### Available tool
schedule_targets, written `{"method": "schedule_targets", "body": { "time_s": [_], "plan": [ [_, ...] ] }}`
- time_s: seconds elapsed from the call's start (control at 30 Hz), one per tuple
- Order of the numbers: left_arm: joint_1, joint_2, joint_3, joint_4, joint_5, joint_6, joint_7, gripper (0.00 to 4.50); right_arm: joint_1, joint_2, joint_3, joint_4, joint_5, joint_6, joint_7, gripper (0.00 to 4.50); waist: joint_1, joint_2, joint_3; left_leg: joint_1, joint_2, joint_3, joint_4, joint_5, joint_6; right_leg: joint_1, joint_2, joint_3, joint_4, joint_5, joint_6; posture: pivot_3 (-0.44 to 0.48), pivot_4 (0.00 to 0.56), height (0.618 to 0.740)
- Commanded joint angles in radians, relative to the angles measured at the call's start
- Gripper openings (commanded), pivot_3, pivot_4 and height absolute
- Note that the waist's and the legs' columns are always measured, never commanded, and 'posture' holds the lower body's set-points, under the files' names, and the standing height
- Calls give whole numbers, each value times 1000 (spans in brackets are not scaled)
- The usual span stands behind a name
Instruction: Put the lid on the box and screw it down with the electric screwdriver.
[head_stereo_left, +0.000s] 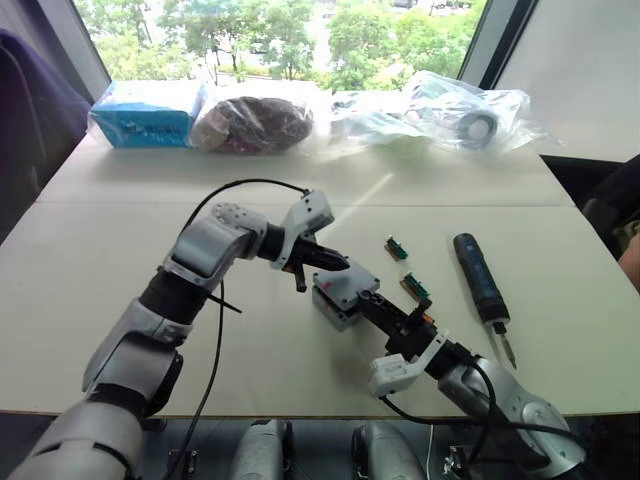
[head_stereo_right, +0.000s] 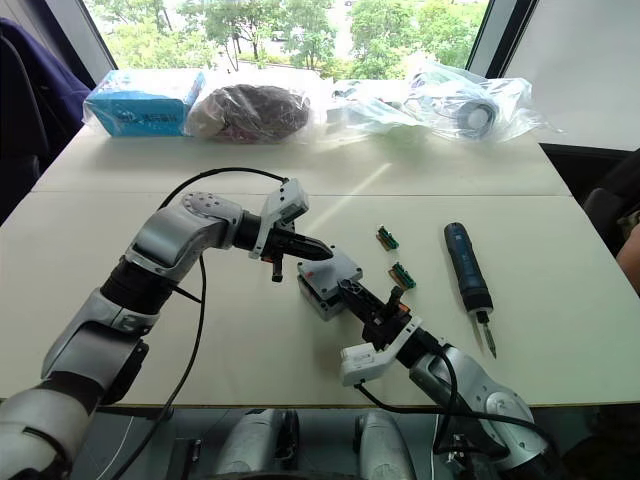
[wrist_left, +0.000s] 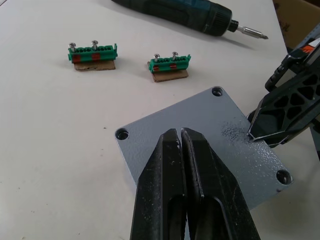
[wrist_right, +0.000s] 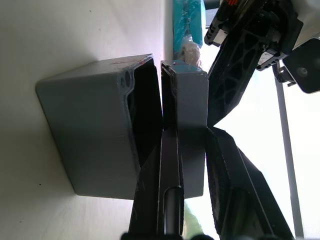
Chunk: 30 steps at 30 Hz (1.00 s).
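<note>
— Jaws first, quick.
— My left gripper (wrist_left: 181, 135): two black fingers pressed together, nothing between them, tips over the top face of the lid (wrist_left: 200, 115). Can't tell whether they touch it.
— Right one?
— My right gripper (wrist_right: 187, 130) is clamped narrow on the lid's edge. One finger sits in the thin gap between lid and box (wrist_right: 85, 130), the other on the lid's outer face.
— So where's the lid?
— On top of the box, not seated flush on my right gripper's side, where that gap shows. Corner screw holes visible and empty. Box stands on the table (head_stereo_left: 120, 260), mid-table in front of me.
— Screwdriver?
— The electric screwdriver (head_stereo_left: 480, 282) lies flat on the table to my right of the box, apart from both grippers, bit end toward me.
— Anything else?
— Two green terminal blocks (wrist_left: 92, 51) (wrist_left: 169, 61) with screws lie between box and screwdriver. A blue packet (head_stereo_left: 148, 112) and plastic bags (head_stereo_left: 470, 110) sit at the far edge.
</note>
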Motion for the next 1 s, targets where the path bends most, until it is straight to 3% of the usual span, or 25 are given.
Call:
{"method": "schedule_targets", "body": {
  "time_s": [0.03,0.23,0.27,0.37,0.53,0.57,1.0],
  "plan": [
    [-6,-3,-10,-23,24,-36,-11,82,13,10,-1,-33,-4,-4,1,117,1,0,0,0,0,0,0,0,0,0,0,0,0,0,0,0,150,740],
    [15,-2,-76,-19,91,-91,-30,82,19,16,1,-20,2,-2,8,117,1,0,0,1,0,0,0,0,0,1,0,0,0,0,0,0,150,740],
    [23,0,-92,-17,111,-107,-32,0,24,17,-1,-20,6,1,10,1122,1,0,-1,1,0,0,0,0,0,1,0,0,0,0,0,0,150,740],
    [46,-1,-126,-7,151,-136,-30,0,37,13,-11,-28,8,-2,3,2218,-1,-1,-1,2,0,0,0,0,0,2,0,0,0,0,0,0,150,740],
    [88,-9,-161,-16,194,-161,-24,0,55,7,-31,-49,13,-4,0,4169,1,-1,-5,17,0,0,-2,-2,2,17,0,0,-2,-3,-3,0,150,740],
    [94,-9,-166,-14,205,-168,-22,0,59,6,-35,-57,14,-4,-1,4351,1,-2,-7,17,0,0,-2,-2,3,17,0,0,-2,-3,-3,0,150,740],
    [151,-23,-186,30,283,-255,-20,0,112,-5,-89,-139,41,-41,0,4351,5,-3,-15,18,-2,0,-2,-7,10,20,-3,0,-3,-4,-3,0,150,740]
  ]
}}
